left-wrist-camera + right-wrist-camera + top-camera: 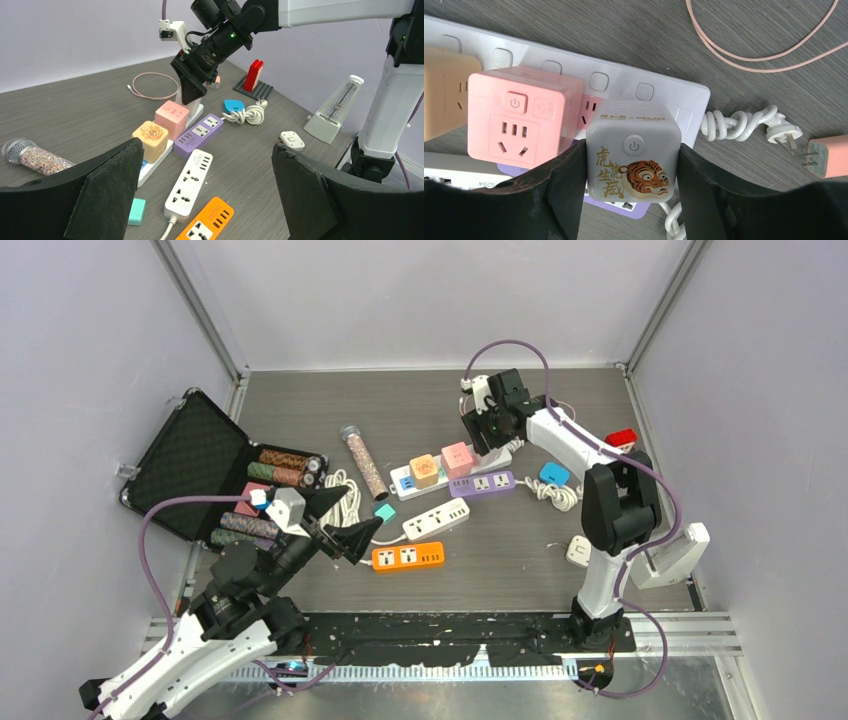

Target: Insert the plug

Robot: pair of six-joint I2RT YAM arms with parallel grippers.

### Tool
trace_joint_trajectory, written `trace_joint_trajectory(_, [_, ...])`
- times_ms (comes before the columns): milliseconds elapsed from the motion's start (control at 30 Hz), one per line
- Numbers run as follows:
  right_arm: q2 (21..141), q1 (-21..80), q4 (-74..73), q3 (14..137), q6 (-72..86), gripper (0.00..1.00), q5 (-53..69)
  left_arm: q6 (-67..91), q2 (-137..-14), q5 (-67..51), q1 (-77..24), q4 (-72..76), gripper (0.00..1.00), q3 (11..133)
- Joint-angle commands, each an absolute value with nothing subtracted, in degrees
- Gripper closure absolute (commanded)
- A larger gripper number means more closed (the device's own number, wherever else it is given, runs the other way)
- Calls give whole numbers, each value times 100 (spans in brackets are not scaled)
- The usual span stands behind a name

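My right gripper [630, 167] clamps a grey tiger-printed cube plug [634, 127] over the long white plastic power strip [666, 95], beside a pink cube adapter [516, 120]; my left gripper [205, 150] stands wide apart.

Even, diffuse light fills my workspace; faint shadows sit beside the white power strip [689, 107], and in front of it my black fingers [559, 200] lose detail.

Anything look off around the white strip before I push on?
Nothing stands out. The grey tiger cube sits square in the right gripper, beside the pink cube on the white strip. A corded plug lies loose by its end. No damage or spill shows.
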State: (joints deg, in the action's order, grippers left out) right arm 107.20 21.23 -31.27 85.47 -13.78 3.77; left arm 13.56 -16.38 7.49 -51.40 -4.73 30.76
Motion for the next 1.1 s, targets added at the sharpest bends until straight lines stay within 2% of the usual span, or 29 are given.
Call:
trace_joint_trajectory(0, [10880,2161,-3373,8761,-1565,95,-99,1412,-1687,835,-5142,-376,0,3071])
trace_joint_trajectory(400, [10899,2180,-3461,8883,-1640,95,-489,1409,-1749,823,-5142,-349,0,3084])
trace_joint_trajectory(700, [10507,2180,-3119,8775,-1396,95,238,1430,-1742,835,-5142,-366,0,3077])
trace_joint_trajectory(1067, [10444,2136,-3064,8759,-1254,95,185,1429,-1620,901,-5143,-437,0,3029])
